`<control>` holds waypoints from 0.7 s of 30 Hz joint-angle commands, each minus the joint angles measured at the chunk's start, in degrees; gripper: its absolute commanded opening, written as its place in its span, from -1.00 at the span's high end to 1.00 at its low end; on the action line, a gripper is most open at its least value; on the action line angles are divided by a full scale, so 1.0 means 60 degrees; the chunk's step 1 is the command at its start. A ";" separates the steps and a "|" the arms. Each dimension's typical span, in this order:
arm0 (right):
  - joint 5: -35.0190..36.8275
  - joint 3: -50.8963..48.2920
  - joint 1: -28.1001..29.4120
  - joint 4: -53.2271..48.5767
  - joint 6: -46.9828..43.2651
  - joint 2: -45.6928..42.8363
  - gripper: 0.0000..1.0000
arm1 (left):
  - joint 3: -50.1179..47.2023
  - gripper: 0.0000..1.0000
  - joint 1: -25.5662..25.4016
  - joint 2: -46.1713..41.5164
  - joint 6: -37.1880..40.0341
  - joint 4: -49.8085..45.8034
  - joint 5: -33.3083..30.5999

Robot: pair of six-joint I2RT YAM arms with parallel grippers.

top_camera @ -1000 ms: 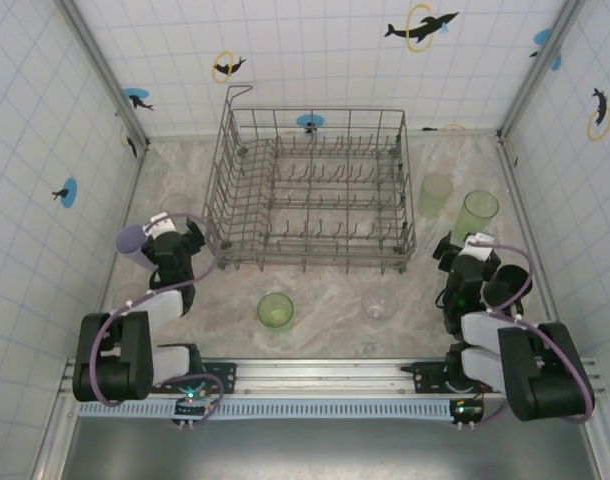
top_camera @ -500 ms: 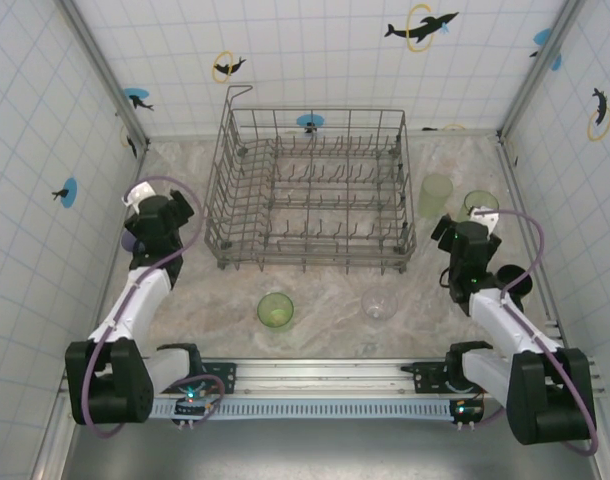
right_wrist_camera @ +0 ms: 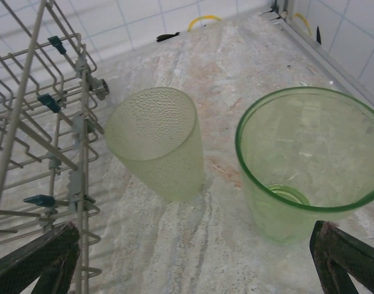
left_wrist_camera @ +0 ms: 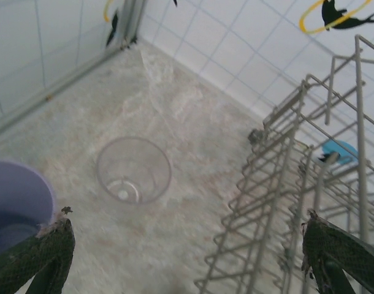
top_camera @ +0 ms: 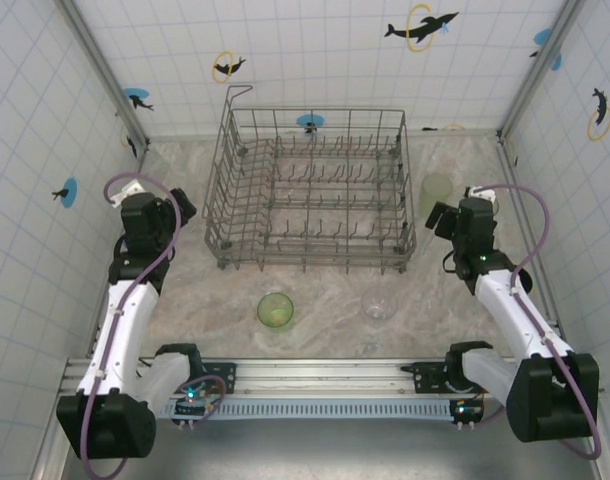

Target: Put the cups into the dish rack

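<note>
The grey wire dish rack (top_camera: 310, 190) stands at the back middle with no cup in it. My left gripper (top_camera: 150, 215) hovers open left of it; in its wrist view the left gripper (left_wrist_camera: 187, 257) has a lavender cup (left_wrist_camera: 15, 202) by its left finger and a clear glass (left_wrist_camera: 133, 170) ahead. My right gripper (top_camera: 470, 218) hangs open right of the rack. In the right wrist view the gripper (right_wrist_camera: 193, 263) faces a frosted pale-green cup (right_wrist_camera: 156, 141) and an upright clear-green cup (right_wrist_camera: 309, 159). Another green cup (top_camera: 275, 310) and a clear glass (top_camera: 378, 304) stand in front of the rack.
The rack's wire side (left_wrist_camera: 309, 184) runs close on the right of my left gripper, and its other side (right_wrist_camera: 40, 122) on the left of my right gripper. Tiled walls (top_camera: 45, 150) close in both sides and the back. Bare marbled tabletop (top_camera: 325, 290) lies before the rack.
Both arms have stretched out from their folded pose toward the back. The left gripper moved back over the lavender cup, and the right one now covers the clear-green cup. Both stay open.
</note>
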 commanded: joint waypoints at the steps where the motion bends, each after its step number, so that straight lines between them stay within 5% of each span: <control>1: -0.0532 0.0588 -0.0026 -0.0718 0.0178 0.0129 -0.99 | 0.0734 -0.95 -0.0057 -0.0218 -0.0689 -0.1766 0.1210; 7: -0.1148 0.0704 0.0002 -0.0899 0.0331 0.0229 -0.99 | 0.1434 -0.95 -0.0059 -0.0238 -0.1190 -0.3517 0.2840; 13: -0.1355 0.0949 0.0105 -0.1391 0.0485 0.0463 -0.99 | 0.2622 -0.95 -0.0062 -0.0274 -0.0969 -0.5288 0.3406; 21: -0.1298 0.1201 0.0358 -0.1971 0.0866 0.0333 -0.99 | 0.1930 -0.95 -0.0262 -0.1261 -0.1103 -0.5652 0.3746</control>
